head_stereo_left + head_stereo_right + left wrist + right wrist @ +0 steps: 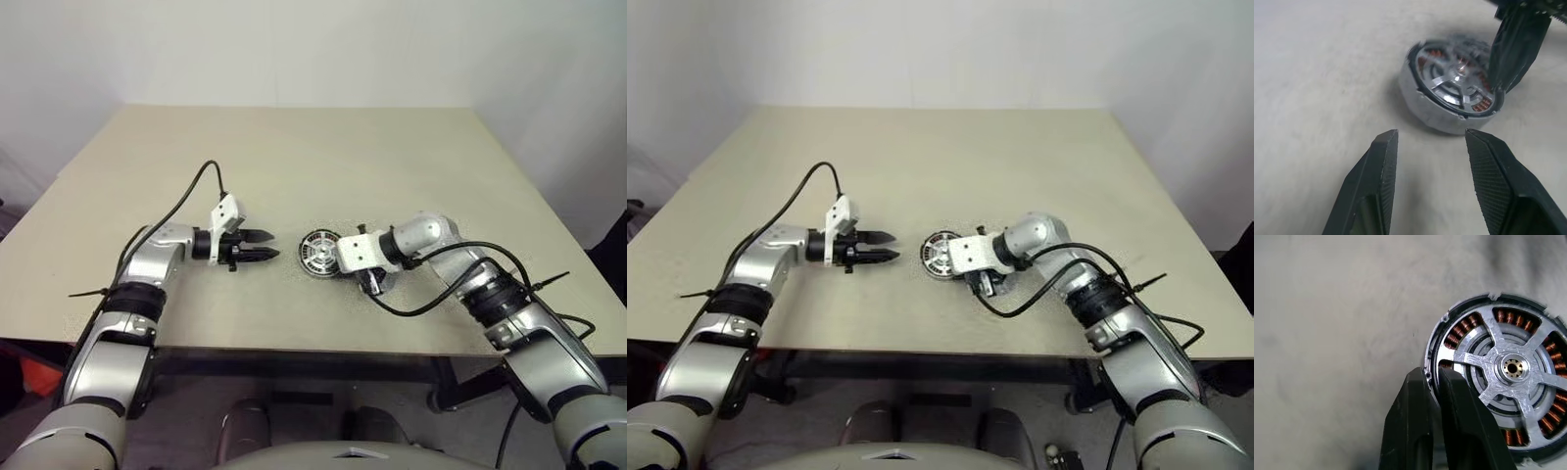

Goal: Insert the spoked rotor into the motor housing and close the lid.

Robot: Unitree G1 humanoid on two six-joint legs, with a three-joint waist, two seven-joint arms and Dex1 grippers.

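Right claw pinched shut on motor housing rim, partly hiding spoked rotor; left claw gapes empty.

Beige table, motor housing resting flat

My head's two eyes look down over the table, sharing the motor housing. My left wrist views it closely from the side; my right wrist hangs closer above.
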